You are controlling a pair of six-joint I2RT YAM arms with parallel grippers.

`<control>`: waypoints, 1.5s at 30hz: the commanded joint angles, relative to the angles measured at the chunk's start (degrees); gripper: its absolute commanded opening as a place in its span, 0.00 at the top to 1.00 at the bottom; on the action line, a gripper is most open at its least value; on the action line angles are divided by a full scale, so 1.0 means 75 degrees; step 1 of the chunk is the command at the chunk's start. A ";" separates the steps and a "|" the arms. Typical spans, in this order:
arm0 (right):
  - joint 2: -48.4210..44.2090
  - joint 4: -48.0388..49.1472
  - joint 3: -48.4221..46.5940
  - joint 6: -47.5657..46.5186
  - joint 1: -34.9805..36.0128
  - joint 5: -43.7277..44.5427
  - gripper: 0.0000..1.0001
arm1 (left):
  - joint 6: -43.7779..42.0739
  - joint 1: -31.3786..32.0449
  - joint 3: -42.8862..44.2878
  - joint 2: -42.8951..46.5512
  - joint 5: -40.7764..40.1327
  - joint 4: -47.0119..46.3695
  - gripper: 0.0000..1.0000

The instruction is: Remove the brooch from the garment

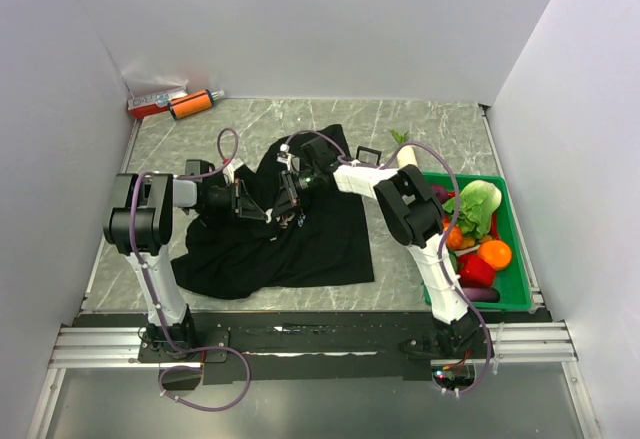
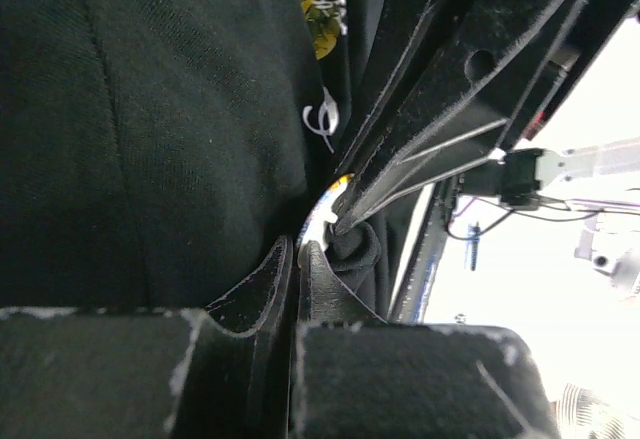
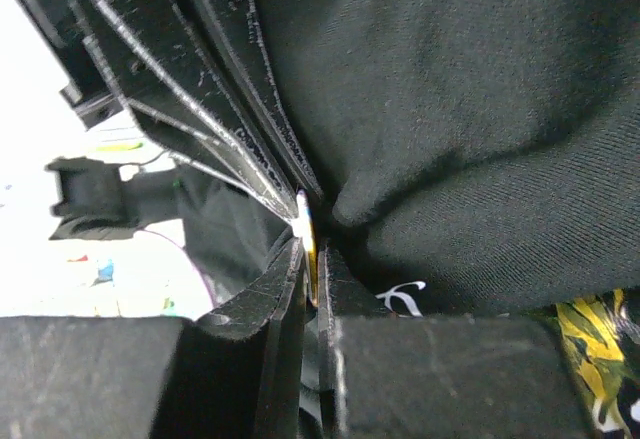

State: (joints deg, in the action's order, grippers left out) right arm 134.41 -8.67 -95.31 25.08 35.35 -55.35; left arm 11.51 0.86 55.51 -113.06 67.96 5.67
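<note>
The garment, a black T-shirt, lies spread on the marble table, and both grippers meet over its upper middle. My right gripper is shut on the brooch, a thin gold edge standing between its fingertips. My left gripper comes in from the left and is shut on the brooch too, its tips touching the right gripper's tips. A pale sliver shows between the left fingertips. A bunched fold of cloth sits beside them. Most of the print is hidden, with only yellow and white bits showing.
A green tray of vegetables and fruit stands at the right edge. A small black box sits behind the shirt. An orange tube and a red pack lie at the back left corner. White walls enclose the table.
</note>
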 commanded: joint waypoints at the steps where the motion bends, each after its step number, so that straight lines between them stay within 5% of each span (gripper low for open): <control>1: -0.0003 -0.1199 -0.0242 -0.0731 0.0384 0.1825 1.00 | -0.0187 0.0377 0.0146 0.0718 0.0806 -0.0052 0.99; 4: -0.0155 -0.1469 -0.0219 -0.0766 0.0372 0.2271 0.85 | -0.0094 0.0412 0.0006 0.0952 0.0572 -0.0251 0.99; 6: -0.0272 -0.1400 -0.0160 -0.0848 0.0337 0.2073 0.66 | 0.0036 0.0412 -0.0076 0.1046 0.0420 -0.0451 0.99; 9: -0.0518 -0.0524 0.0261 -0.0778 0.0173 0.1033 0.47 | 0.0141 0.0389 -0.0158 0.1035 0.0255 -0.0545 0.99; 12: -0.0788 0.0567 0.0812 -0.0591 -0.0084 -0.0492 0.40 | 0.0188 0.0330 -0.0229 0.1058 0.0149 -0.0604 0.99; 20: -0.0976 0.2127 0.1446 0.0018 -0.0319 -0.2344 0.37 | -0.0140 0.0318 -0.0135 0.1035 0.0184 -0.0276 0.99; 27: -0.1093 0.2117 0.1469 -0.0262 -0.0319 -0.2475 0.37 | -0.0152 0.0318 -0.0194 0.1058 0.0161 -0.0334 0.99; 34: -0.1269 0.0808 0.1212 -0.1197 -0.0354 -0.1820 0.43 | -0.0584 0.0260 -0.0088 0.1164 0.0079 0.0157 0.99; 39: -0.1760 -0.1477 0.0813 -0.3272 -0.0448 -0.1093 0.48 | -0.1158 0.0236 0.0204 0.1211 -0.0097 0.0999 0.99; 45: -0.2346 -0.2628 0.0743 -0.4631 -0.0729 -0.0345 0.49 | -0.2072 0.0201 0.0673 0.1140 -0.0390 0.1856 0.99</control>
State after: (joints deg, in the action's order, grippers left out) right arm 122.65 -18.59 -86.54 1.72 31.90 -62.72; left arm 2.79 2.85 57.45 -106.83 65.78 14.92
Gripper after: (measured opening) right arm 0.512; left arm 0.050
